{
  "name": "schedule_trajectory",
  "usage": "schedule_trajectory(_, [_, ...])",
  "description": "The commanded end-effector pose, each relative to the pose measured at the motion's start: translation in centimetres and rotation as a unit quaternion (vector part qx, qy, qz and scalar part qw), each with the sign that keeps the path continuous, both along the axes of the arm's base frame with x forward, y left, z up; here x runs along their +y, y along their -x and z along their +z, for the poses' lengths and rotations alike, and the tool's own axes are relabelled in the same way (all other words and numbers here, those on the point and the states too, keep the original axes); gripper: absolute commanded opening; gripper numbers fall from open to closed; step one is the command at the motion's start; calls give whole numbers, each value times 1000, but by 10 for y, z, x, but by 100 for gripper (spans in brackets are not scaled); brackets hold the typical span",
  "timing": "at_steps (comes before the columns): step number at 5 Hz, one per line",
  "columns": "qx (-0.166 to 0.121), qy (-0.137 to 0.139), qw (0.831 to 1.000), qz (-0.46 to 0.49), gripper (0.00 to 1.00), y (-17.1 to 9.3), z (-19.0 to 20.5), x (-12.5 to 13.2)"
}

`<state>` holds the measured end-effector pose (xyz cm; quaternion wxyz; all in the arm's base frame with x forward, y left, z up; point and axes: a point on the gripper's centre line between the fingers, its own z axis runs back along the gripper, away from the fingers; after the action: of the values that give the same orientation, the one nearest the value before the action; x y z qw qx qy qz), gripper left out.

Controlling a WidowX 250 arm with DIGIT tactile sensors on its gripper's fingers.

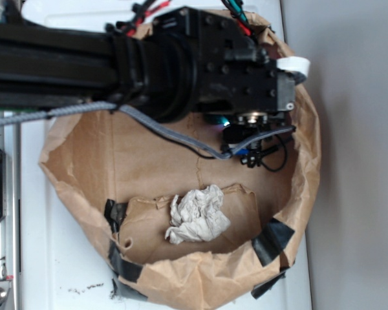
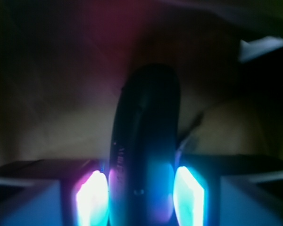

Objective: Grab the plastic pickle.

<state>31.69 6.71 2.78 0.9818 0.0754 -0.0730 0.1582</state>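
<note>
In the wrist view, the two glowing pads of the end effector sit at the bottom of the frame, one lit pink-white and the other cyan. Between them stands the plastic pickle, a dark, glossy, rounded piece that runs away from the camera; its near end fills the gap between the pads, which press against its sides, so the end effector is clamped on it. Past the pickle the view is dim and blurred, showing only brownish paper and a pale sliver at the upper right.

In the exterior view, the black arm reaches in from the left across the upper part of a crumpled brown paper bag that is folded open into a shallow bowl. The end effector hangs at the arm's right end, just inside the bag's upper right wall, with a cyan glow at its tip; the pickle itself cannot be made out here. A gray cable trails along under the arm. Lower in the bag lies a crumpled whitish paper wad, well apart from the end effector. Black tape patches hold the bag's lower rim. The bag rests on a white surface.
</note>
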Motion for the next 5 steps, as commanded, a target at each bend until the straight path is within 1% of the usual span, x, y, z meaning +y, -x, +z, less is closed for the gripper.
schedule_trajectory(1, [-72,-9,997,5,0,16,44,9])
schedule_trajectory(2, [-94,2,995,-12,0,32,62,7])
schedule_trajectory(3, [-125,19,991,-35,0,57,82,3])
schedule_trajectory(4, [-129,16,987,-98,0,76,91,-8])
schedule_trajectory(5, [-135,-8,975,-174,0,81,91,-16])
